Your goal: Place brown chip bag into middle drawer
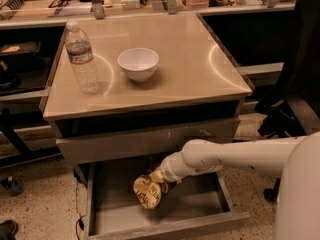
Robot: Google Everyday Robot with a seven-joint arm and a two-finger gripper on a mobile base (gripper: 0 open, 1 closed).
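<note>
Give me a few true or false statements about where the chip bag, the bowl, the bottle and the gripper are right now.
1. The brown chip bag is over the floor of the open middle drawer. True.
2. The white bowl sits on the tabletop. True.
3. The gripper is above the tabletop. False: it is down in the drawer, at the bag's upper end.
4. The water bottle lies on its side. False: it stands upright, left of the bowl.
</note>
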